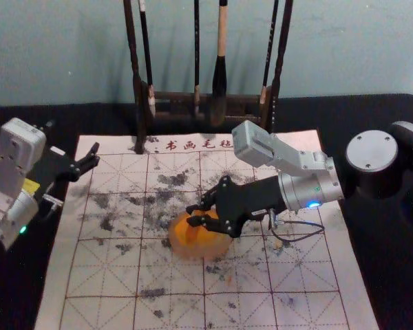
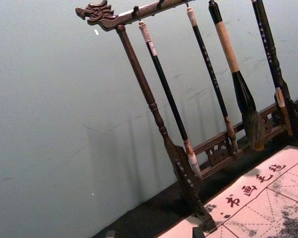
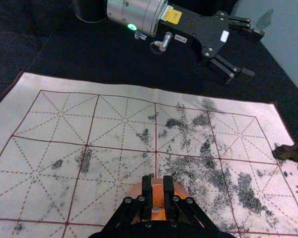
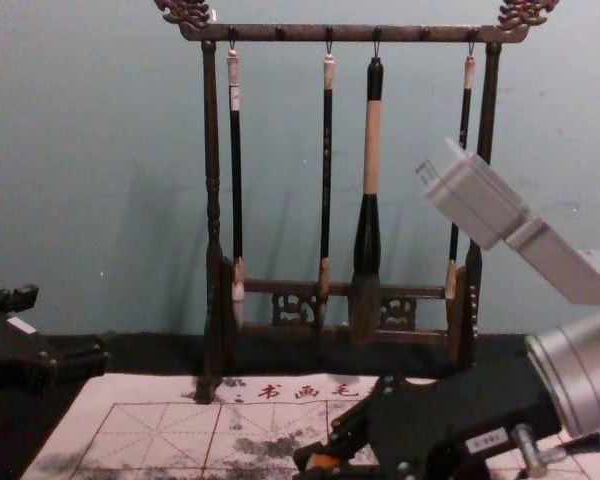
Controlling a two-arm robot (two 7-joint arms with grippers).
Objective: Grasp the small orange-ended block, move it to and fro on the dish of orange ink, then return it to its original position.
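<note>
Over the orange-ink dish [image 1: 182, 249], my right gripper [image 1: 191, 216] reaches in from the right. In the right wrist view the right gripper [image 3: 158, 191] is shut on the small block [image 3: 158, 196], whose orange face shows between the fingers; part of the dish [image 3: 181, 189] shows behind them. The chest view has an orange bit of the block [image 4: 324, 461] at the right gripper [image 4: 305, 465]. Whether the block touches the ink is hard to tell. My left gripper [image 1: 96, 155] is parked open at the left, and its tips show at the bottom of the left wrist view.
A wooden brush rack [image 4: 212, 200] with several hanging brushes stands at the back of the table. The gridded, ink-stained mat [image 1: 103, 275] lies under the dish, on a black cloth [image 1: 372, 110]. The left arm is beside the mat's left edge.
</note>
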